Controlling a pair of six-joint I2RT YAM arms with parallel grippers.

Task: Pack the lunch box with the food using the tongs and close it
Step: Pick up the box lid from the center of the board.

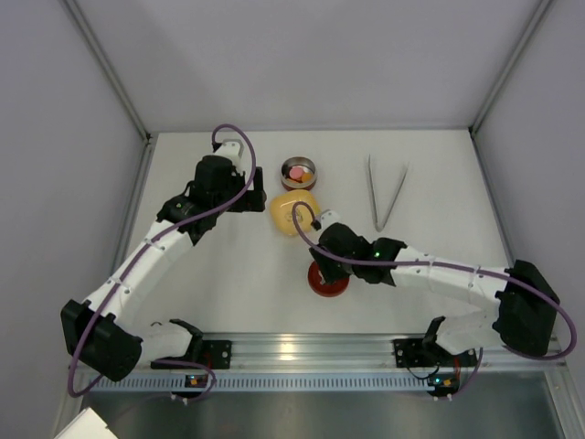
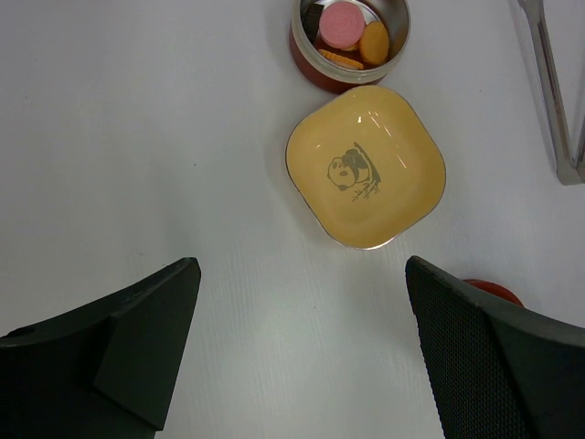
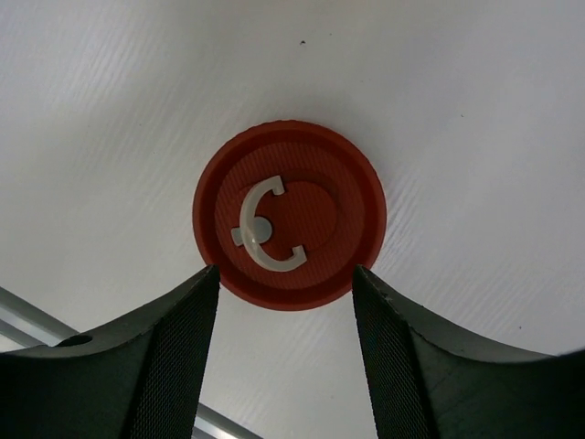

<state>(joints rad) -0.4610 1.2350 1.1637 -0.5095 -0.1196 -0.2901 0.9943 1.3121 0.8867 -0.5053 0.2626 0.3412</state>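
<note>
White table (image 1: 228,274) is carrying everything: right gripper (image 3: 285,274) is hovering open above the flat-lying lid (image 3: 289,216), not yet touching it, while left gripper (image 2: 302,274) is hovering wide open near the dish (image 2: 366,167), the tin (image 2: 303,64) beyond holding the food (image 2: 344,25), tongs (image 1: 372,192) lying rightward.

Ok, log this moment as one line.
food in open lunch box | tongs lying on table | lid flat on table | right gripper open above lid, empty | left gripper open, empty
</note>
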